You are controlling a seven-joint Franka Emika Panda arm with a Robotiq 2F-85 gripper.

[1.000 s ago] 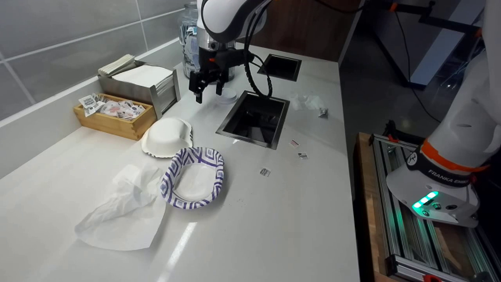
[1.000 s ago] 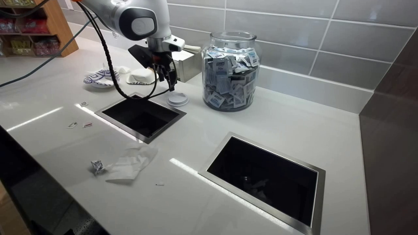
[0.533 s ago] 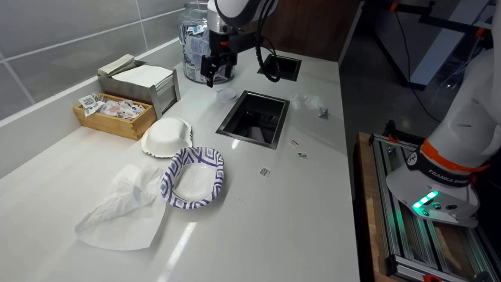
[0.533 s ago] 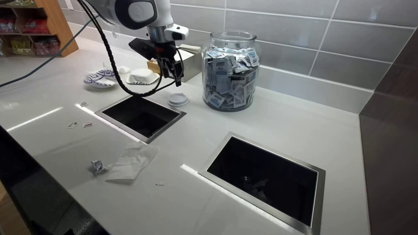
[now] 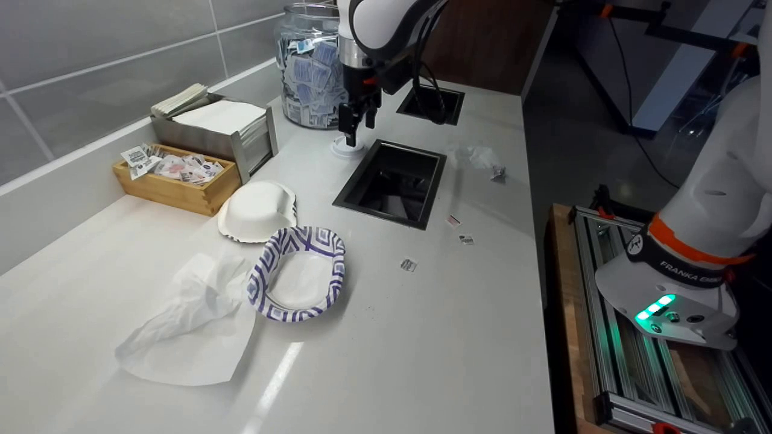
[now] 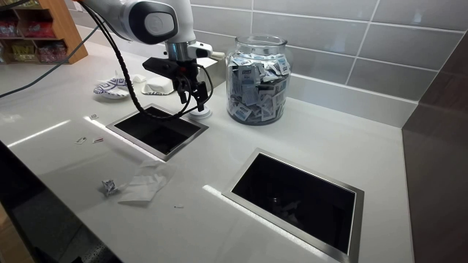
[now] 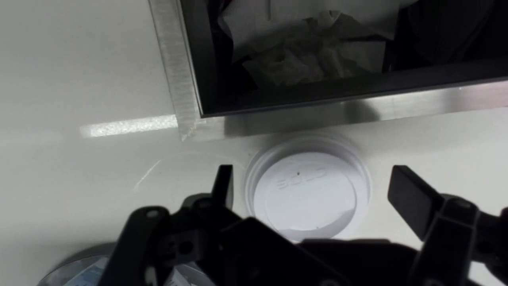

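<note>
Probably light, slick, flexible: white plastic coffee-cup lid, crushable if squeezed hard; best pinched gently by outer rim. Gripper above it, jaws wide apart, nothing held.

- In an exterior view: cup lid left of near bin opening
- Jar far-left of cup lid
- Packet box near side of napkin dispenser

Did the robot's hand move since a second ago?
Yes: in an exterior view, the hand has moved toward the picture's right, from left of the white lid to over it.
</note>
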